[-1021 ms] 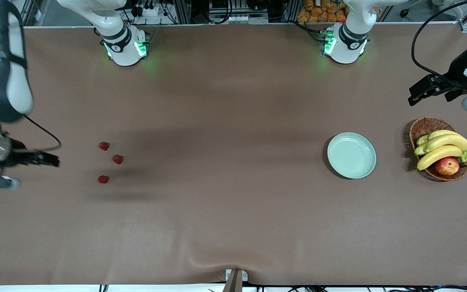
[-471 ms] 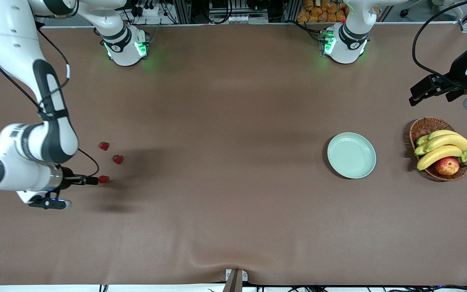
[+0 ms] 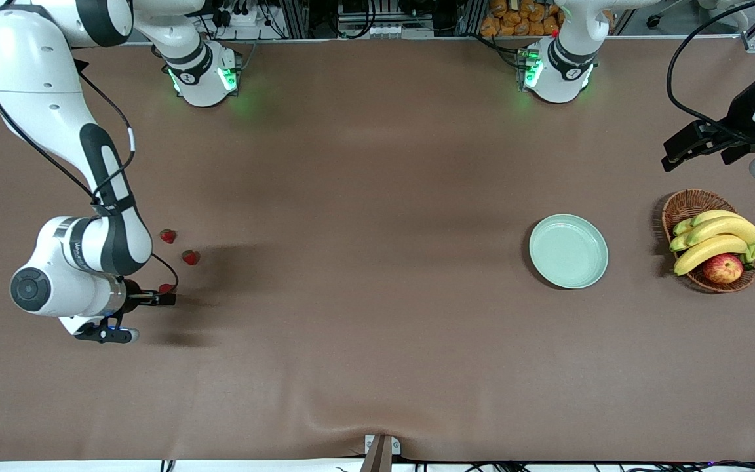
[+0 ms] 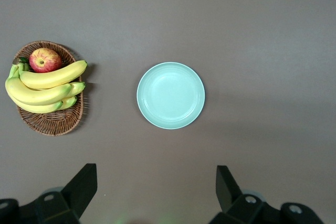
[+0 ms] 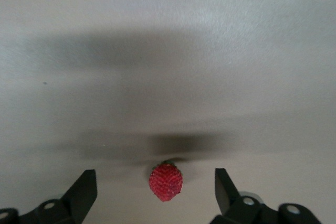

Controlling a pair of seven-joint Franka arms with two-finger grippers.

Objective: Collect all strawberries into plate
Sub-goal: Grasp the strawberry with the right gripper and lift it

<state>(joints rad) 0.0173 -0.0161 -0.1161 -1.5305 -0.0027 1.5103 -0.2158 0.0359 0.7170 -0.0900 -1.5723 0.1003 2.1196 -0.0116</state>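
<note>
Three strawberries lie on the brown table toward the right arm's end: one, a second, and a third nearest the front camera. My right gripper is still coming down above that third strawberry, which lies on the table below its open fingers and touches neither. The pale green plate sits empty toward the left arm's end. My left gripper hangs open and waits in the air above the table beside the basket; its wrist view looks down on the plate.
A wicker basket with bananas and a red-yellow apple stands beside the plate at the left arm's end, also in the left wrist view as the basket. A wide stretch of bare table separates strawberries and plate.
My right arm has swung in from the table's end and brought its open gripper down to just above the strawberry nearest the front camera. The left arm has not moved.
</note>
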